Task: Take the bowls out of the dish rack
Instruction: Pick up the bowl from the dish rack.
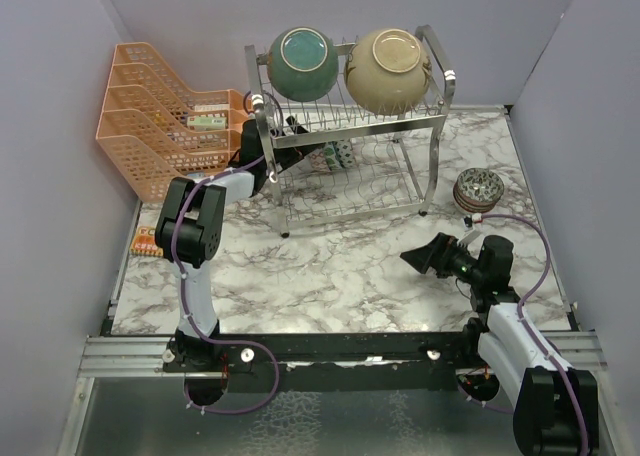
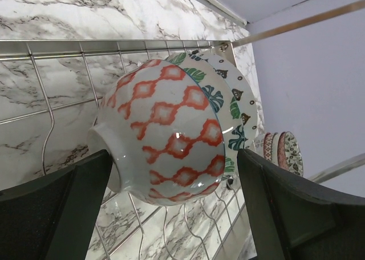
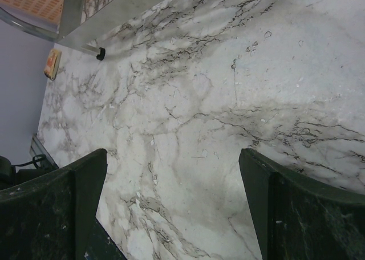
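The silver wire dish rack (image 1: 440, 76) stands at the back middle. A teal bowl (image 1: 303, 64) and a cream bowl (image 1: 388, 69) lean on its top tier. Small patterned bowls (image 1: 335, 156) stand on the lower tier. My left gripper (image 1: 290, 136) reaches into the lower tier from the left. In the left wrist view it (image 2: 171, 203) is open, its fingers on either side of a white bowl with red diamonds (image 2: 165, 140). A green-leaf bowl (image 2: 219, 97) stands behind that one. My right gripper (image 1: 415, 258) is open and empty over the marble table (image 3: 199, 129).
A stack of small bowls (image 1: 478, 189) sits on the table right of the rack, also in the left wrist view (image 2: 282, 151). An orange mesh organizer (image 1: 165, 116) stands at the back left. A small packet (image 1: 147, 241) lies by the left edge. A rack leg (image 3: 100, 53) shows in the right wrist view.
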